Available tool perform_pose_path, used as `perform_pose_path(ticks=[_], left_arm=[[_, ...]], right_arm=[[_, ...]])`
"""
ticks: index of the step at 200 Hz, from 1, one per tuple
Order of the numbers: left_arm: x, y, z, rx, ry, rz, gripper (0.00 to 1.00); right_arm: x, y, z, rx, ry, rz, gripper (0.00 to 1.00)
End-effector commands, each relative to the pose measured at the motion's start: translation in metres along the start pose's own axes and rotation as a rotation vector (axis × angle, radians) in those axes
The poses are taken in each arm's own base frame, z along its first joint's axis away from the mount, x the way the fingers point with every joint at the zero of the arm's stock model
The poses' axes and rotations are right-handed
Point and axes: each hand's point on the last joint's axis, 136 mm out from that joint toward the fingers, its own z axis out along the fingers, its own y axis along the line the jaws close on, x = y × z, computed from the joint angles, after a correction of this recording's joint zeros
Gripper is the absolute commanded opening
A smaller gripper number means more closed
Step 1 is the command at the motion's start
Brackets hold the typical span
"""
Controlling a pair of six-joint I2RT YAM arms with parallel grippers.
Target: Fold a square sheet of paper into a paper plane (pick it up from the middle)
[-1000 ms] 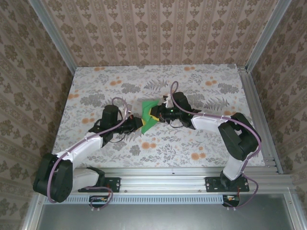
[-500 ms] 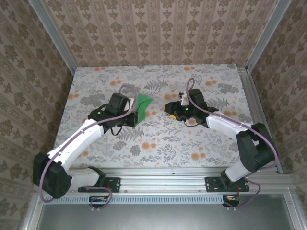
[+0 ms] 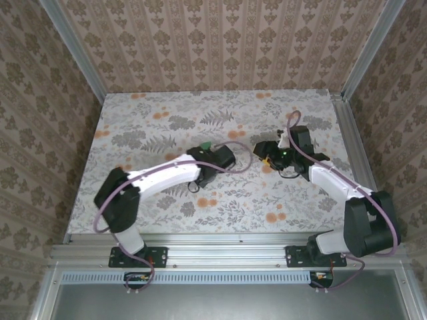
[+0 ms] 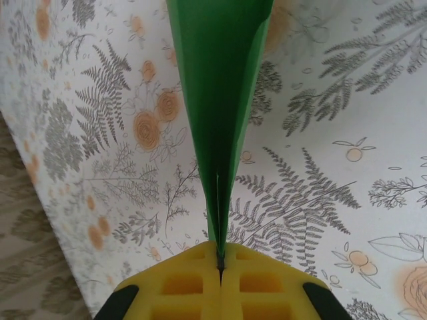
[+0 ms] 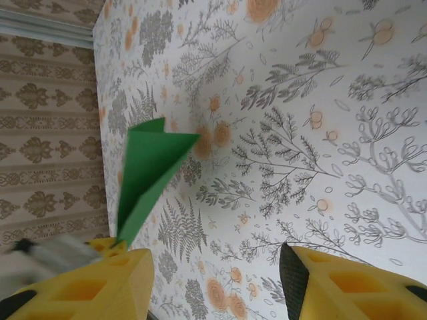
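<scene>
Paper plane [image 4: 217, 100] above open table [image 3: 167, 107] centre

Left arm [image 3: 167, 175] reaches across toward the middle, left gripper [image 4: 220, 263] pinched tight on the paper plane [image 4: 217, 100]. Right arm [image 3: 333, 180] is bent inward, right gripper [image 5: 217, 267] with its fingers spread apart.

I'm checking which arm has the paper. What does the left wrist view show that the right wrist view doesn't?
Left wrist view: the left claw shut on the narrow end of the folded green paper. Right wrist view: the right claw open, nothing between its fingers, and the wallpapered wall behind. Both: that green paper and the floral table.
</scene>
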Motion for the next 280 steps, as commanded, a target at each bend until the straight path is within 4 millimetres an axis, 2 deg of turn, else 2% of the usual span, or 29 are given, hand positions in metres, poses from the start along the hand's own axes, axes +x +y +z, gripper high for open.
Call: perform_pose_path(ticks=[1, 22, 45, 64, 85, 117, 149, 173, 186, 198, 224, 230, 234, 248, 267, 280], left_arm=[[-0.002, -0.010, 0.002, -0.122, 0.039, 0.130, 0.07], [-0.011, -0.039, 0.005, -0.119, 0.031, 0.181, 0.09], [-0.019, -0.066, 0.001, -0.118, 0.008, 0.236, 0.19], [-0.022, -0.093, -0.001, -0.050, -0.012, 0.245, 0.27], [-0.022, -0.119, -0.002, 0.031, -0.022, 0.245, 0.31], [-0.023, -0.137, -0.014, 0.179, -0.055, 0.197, 0.43], [-0.032, -0.145, -0.051, 0.463, -0.163, 0.075, 0.58], [-0.032, -0.138, -0.080, 0.666, -0.211, -0.033, 0.60], [-0.029, -0.126, -0.094, 0.758, -0.234, -0.092, 0.60], [-0.023, -0.112, -0.098, 0.806, -0.237, -0.153, 0.61], [-0.007, -0.073, -0.090, 0.879, -0.223, -0.313, 0.61], [-0.002, -0.064, -0.083, 0.880, -0.212, -0.348, 0.61], [0.001, -0.057, -0.079, 0.877, -0.208, -0.371, 0.61], [0.012, -0.035, -0.065, 0.854, -0.192, -0.451, 0.61], [0.021, -0.017, -0.047, 0.868, -0.177, -0.560, 0.62], [0.027, -0.012, -0.035, 0.903, -0.158, -0.639, 0.62]], right_arm=[[0.006, -0.004, -0.013, -0.004, 0.024, -0.011, 0.56], [0.001, -0.008, -0.023, -0.005, 0.005, -0.001, 0.57], [-0.002, -0.012, -0.028, -0.009, -0.002, 0.009, 0.57], [-0.002, -0.012, -0.028, -0.017, 0.005, 0.011, 0.58], [-0.001, -0.013, -0.027, -0.020, 0.011, 0.016, 0.58], [0.004, -0.016, -0.024, -0.026, 0.034, 0.037, 0.57], [0.014, -0.017, -0.016, -0.039, 0.066, 0.052, 0.54], [0.025, -0.010, -0.006, -0.047, 0.095, 0.040, 0.51], [0.032, -0.003, 0.000, -0.054, 0.108, 0.026, 0.47], [0.040, 0.004, 0.008, -0.063, 0.121, 0.016, 0.43], [0.066, 0.023, 0.029, -0.076, 0.170, -0.028, 0.35], [0.071, 0.033, 0.032, -0.090, 0.174, -0.043, 0.33], [0.077, 0.030, 0.041, -0.074, 0.194, -0.037, 0.32], [0.094, 0.040, 0.057, -0.072, 0.227, -0.068, 0.28], [0.111, 0.050, 0.078, -0.057, 0.256, -0.104, 0.25], [0.123, 0.051, 0.093, -0.042, 0.285, -0.117, 0.23]])
